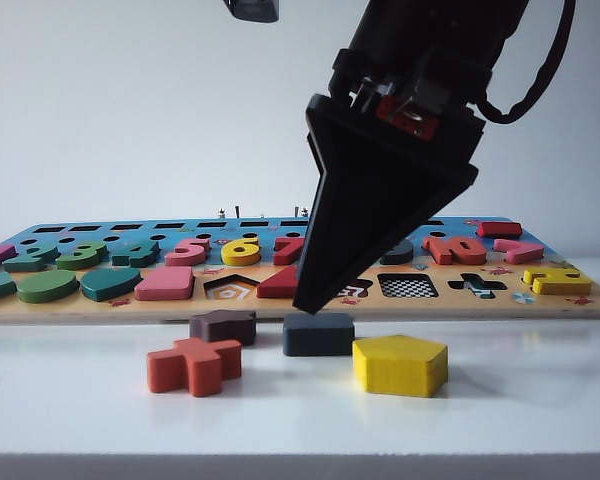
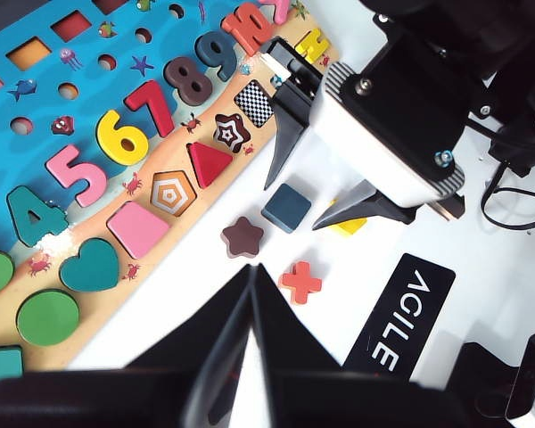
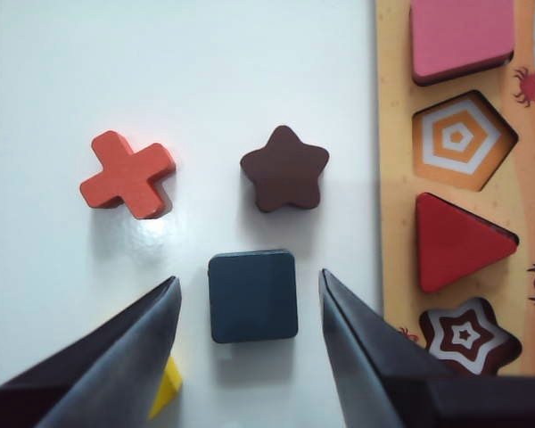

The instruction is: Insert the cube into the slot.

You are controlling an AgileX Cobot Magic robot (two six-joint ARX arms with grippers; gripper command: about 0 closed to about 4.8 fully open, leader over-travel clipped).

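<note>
A: We find the cube (image 3: pixel 252 295) lying flat on the white bench (image 3: pixel 187 107), just off the near edge of the puzzle board (image 1: pixel 70 310). In the exterior view it sits between the brown star (image 1: pixel 223 325) and the yellow pentagon (image 1: pixel 400 364), with the orange cross (image 1: pixel 194 364) near the star, toward the camera.

B: And the right tool (image 3: pixel 250 312)?

A: We see it spread wide, one finger on each side of the cube, with bench showing between each finger and the block. It holds nothing. From the exterior view its dark fingers (image 1: pixel 370 215) point down at the cube, tips just above its top; we cannot tell whether they touch.

B: The slot (image 1: pixel 408 286)?

A: We note it open on the board's front row, checkerboard bottom showing. It lies between the star-shaped cutout (image 2: pixel 232 132) and the cross-shaped cutout (image 1: pixel 477 286). The cube is well apart from it, off the board.

B: The left tool (image 2: pixel 250 272)?

A: We see it only in its own wrist view, up over the bench and away from the blocks. Its two dark fingers meet at their tips, so it reads as closed, with nothing between them.

B: Board pieces?

A: We log the red triangle (image 3: pixel 459 241) and pink block (image 3: pixel 459 37) seated, the pentagon cutout (image 3: pixel 461 138) between them open.
</note>
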